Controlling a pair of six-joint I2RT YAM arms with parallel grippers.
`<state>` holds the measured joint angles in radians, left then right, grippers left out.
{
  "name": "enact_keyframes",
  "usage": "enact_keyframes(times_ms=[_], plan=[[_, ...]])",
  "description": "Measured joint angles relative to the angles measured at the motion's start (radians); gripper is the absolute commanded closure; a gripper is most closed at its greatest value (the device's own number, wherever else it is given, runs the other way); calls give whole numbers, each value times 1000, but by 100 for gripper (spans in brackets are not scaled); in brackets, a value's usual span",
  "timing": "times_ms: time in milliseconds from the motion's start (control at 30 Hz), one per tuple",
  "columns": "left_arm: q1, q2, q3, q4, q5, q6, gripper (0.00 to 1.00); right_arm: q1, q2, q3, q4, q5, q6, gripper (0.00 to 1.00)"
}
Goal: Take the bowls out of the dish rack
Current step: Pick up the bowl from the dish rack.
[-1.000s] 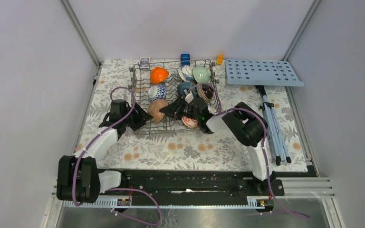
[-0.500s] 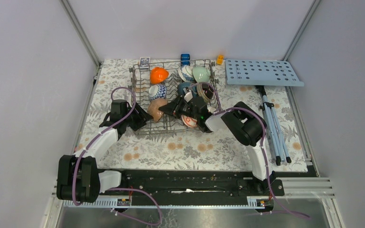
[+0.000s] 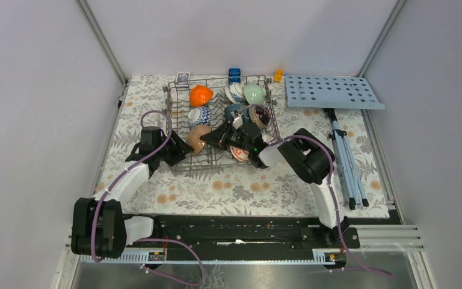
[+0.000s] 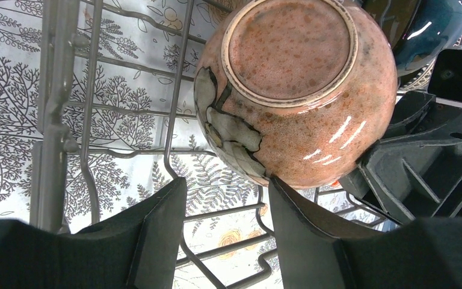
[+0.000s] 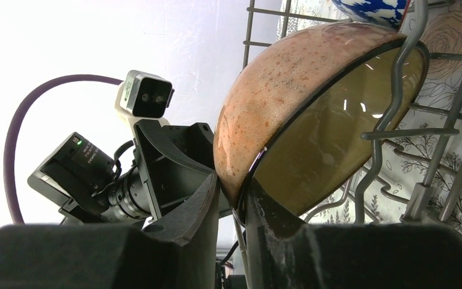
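Grasp: speckled salmon ceramic bowl (image 5: 277, 102) pinched by rim between right fingers (image 5: 213, 201); left fingers (image 4: 168, 211) spread, bowl just beyond. Next: lift from grey wire dish rack (image 4: 54, 120).

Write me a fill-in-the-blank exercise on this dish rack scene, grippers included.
1. The right gripper pinches the speckled brown bowl by its ____.
2. The left gripper has its jaws ____ and holds nothing.
3. In the top view, the orange bowl sits in the far ____ corner of the dish rack.
4. The perforated board to the right of the rack is light ____.
Missing words: rim; open; left; blue.
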<state>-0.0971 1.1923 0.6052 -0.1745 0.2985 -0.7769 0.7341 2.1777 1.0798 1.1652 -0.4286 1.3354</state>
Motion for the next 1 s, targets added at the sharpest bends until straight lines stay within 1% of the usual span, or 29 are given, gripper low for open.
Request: enact_keyframes(times_ms=[400, 667, 833, 900, 933, 1000], plan=[[-1, -7, 17, -35, -1, 2, 41, 0, 0, -4, 16, 4, 9, 100], [7, -8, 58, -74, -16, 20, 32, 0, 0, -26, 39, 0, 3, 100], [14, -8, 98, -76, -29, 25, 31, 0, -8, -45, 51, -3, -10, 100], [14, -6, 108, -74, -35, 25, 31, 0, -14, -54, 50, -4, -16, 91], [14, -4, 111, -70, -39, 24, 31, 0, -16, -57, 49, -4, -19, 83], [14, 9, 116, -66, -42, 24, 31, 0, -22, -61, 46, -8, -27, 69]])
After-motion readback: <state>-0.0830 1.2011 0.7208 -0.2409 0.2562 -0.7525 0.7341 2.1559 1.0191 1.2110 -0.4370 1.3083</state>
